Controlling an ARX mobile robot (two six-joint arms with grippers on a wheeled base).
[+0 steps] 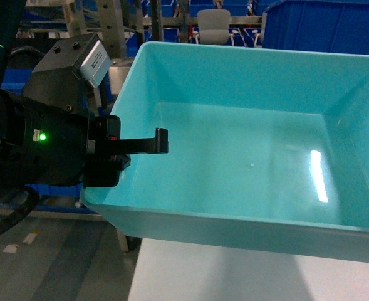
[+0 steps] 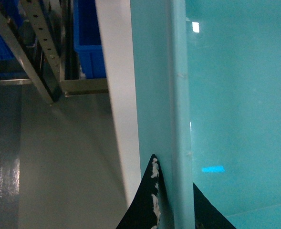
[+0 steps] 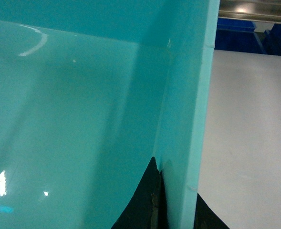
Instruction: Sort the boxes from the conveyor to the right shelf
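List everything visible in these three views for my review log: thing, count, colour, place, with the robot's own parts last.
Light turquoise plastic tote: one, empty, fills the head view, lifted above the pale surface.
Pale grey flat surface: one, beneath the tote.
Dark blue plastic bins: several, on racks behind; one fills the upper right.
Metal rack frame: grey perforated struts, left background.
White chair: one, far background.
Grey floor: left, below the surface.
Left gripper: black fingers, one inside and one outside the tote's left wall.
Right gripper: black fingers astride the tote's right wall.
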